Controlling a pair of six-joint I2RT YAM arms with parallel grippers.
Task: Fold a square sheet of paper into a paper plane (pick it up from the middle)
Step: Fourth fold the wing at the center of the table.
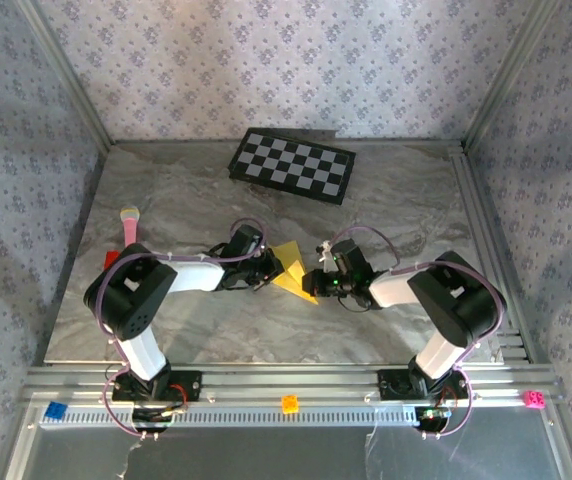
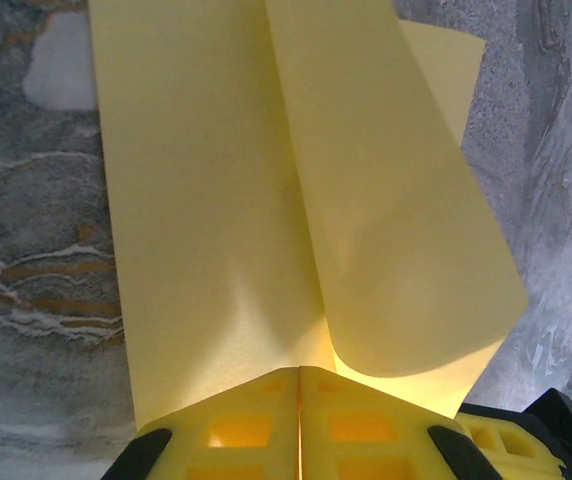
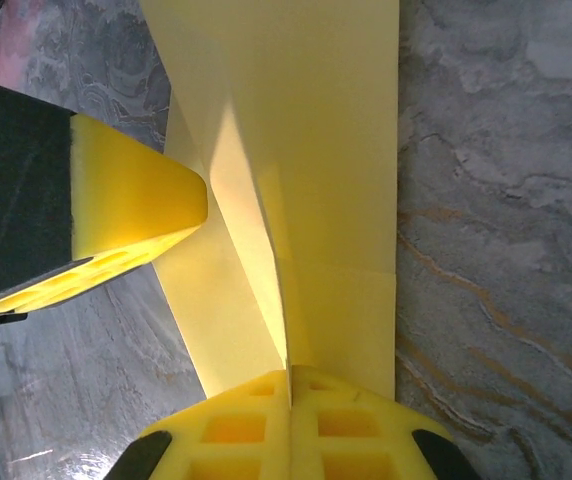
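Observation:
The yellow square sheet of paper (image 1: pixel 291 268) is folded into a pointed wedge at mid-table and lies between both grippers. My left gripper (image 1: pixel 267 270) is shut on its left end; in the left wrist view the jaws (image 2: pixel 299 372) pinch the paper (image 2: pixel 216 200), and one flap (image 2: pixel 406 250) curls loosely to the right. My right gripper (image 1: pixel 315 281) is shut on the other end. Its jaws (image 3: pixel 289 376) clamp the layered paper (image 3: pixel 326 150) along a crease. The left gripper's yellow finger (image 3: pixel 131 215) presses against the paper there.
A black-and-white checkerboard (image 1: pixel 292 167) lies at the back. A pink-handled tool (image 1: pixel 128 225) and a red block (image 1: pixel 112 259) sit at the left. Small orange (image 1: pixel 290 403), blue (image 1: pixel 56 410) and pink (image 1: pixel 534 399) blocks rest on the front rail.

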